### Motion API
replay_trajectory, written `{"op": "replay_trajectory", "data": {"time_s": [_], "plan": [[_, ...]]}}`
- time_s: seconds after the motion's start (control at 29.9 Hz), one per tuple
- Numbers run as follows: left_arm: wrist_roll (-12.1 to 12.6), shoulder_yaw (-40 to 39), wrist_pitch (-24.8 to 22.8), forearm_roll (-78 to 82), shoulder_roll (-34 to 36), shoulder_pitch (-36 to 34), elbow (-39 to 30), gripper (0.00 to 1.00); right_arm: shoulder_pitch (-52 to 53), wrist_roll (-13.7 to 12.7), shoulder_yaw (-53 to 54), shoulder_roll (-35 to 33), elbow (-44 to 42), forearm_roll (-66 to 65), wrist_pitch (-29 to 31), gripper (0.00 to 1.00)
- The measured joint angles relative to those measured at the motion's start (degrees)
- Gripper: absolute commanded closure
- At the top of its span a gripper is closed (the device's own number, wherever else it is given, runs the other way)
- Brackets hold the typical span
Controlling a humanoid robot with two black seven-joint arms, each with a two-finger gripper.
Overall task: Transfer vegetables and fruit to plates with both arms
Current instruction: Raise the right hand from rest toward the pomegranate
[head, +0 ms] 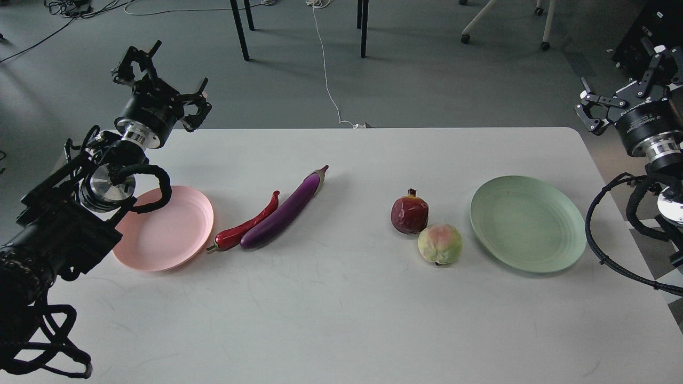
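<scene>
A purple eggplant [287,210] lies diagonally on the white table, with a red chili pepper [246,226] touching its left side. To the left sits the pink plate [173,229], bare, partly hidden by my left arm. Right of centre a dark red pomegranate [409,213] stands against a yellow-green peach [439,244]. The green plate [527,224] lies bare at the right. My left gripper [160,74] is raised over the table's far left corner, fingers spread and holding nothing. My right gripper [621,80] hangs open beyond the table's right edge, holding nothing.
The white table [341,320] has rounded far corners. Behind it on the grey floor are chair and table legs [363,29], a white cable [328,80] and a wheeled base at the far right.
</scene>
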Motion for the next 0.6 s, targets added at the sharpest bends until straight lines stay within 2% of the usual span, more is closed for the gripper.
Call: {"op": "replay_trajectory", "data": {"time_s": [0.27, 0.37, 0.47, 0.6], "plan": [[-0.1, 0.0, 0.2, 0.0, 0.1, 0.1, 0.0, 0.02, 0.6, 0.1, -1.4, -0.9, 0.6, -0.2, 0.0, 0.01], [-0.1, -0.1, 0.6, 0.0, 0.2, -0.1, 0.0, 0.02, 2.9, 0.0, -3.4, -4.4, 2.3, -0.7, 0.0, 0.01], [-0.1, -0.1, 0.7, -0.1, 0.6, -0.5, 0.0, 0.02, 9.6, -0.1, -11.2, -8.8, 4.2, -1.5, 0.0, 0.01], [-0.1, -0.2, 0.6, -0.1, 0.7, -1.5, 0.0, 0.02, 23.9, -0.2, -31.2, -10.5, 6.2, -3.0, 0.0, 0.01]]}}
